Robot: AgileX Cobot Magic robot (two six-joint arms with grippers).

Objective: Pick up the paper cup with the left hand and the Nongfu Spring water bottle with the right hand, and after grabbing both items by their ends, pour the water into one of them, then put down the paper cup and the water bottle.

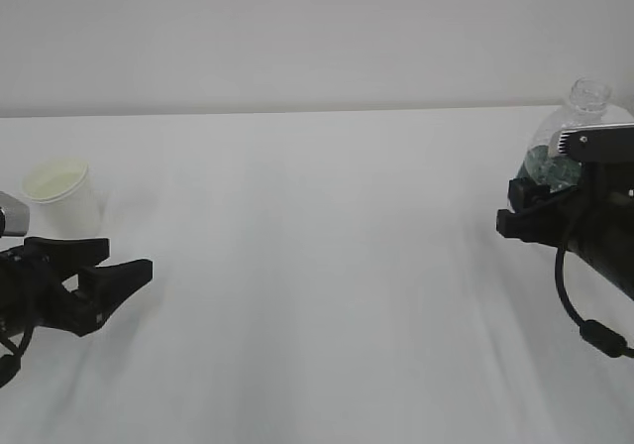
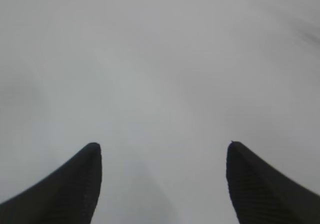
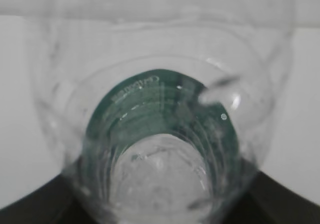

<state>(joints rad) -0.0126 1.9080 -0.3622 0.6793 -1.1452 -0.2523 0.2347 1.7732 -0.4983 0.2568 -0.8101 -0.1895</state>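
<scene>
The white paper cup (image 1: 61, 194) stands upright at the far left of the table, cream inside showing. My left gripper (image 1: 127, 258) hovers just in front and to the right of it, open. In the left wrist view the left gripper (image 2: 162, 149) has only bare table between its tips, and the cup is out of that view. At the far right my right gripper (image 1: 550, 181) is shut on the Nongfu Spring water bottle (image 1: 586, 117), which stands neck up, uncapped. The bottle (image 3: 160, 109) fills the right wrist view, with my right gripper (image 3: 160, 204) flanking it. I cannot make out the water.
The white table (image 1: 327, 266) spreads between the two arms. A pale wall rises behind its far edge. A black cable (image 1: 584, 315) loops below the right arm.
</scene>
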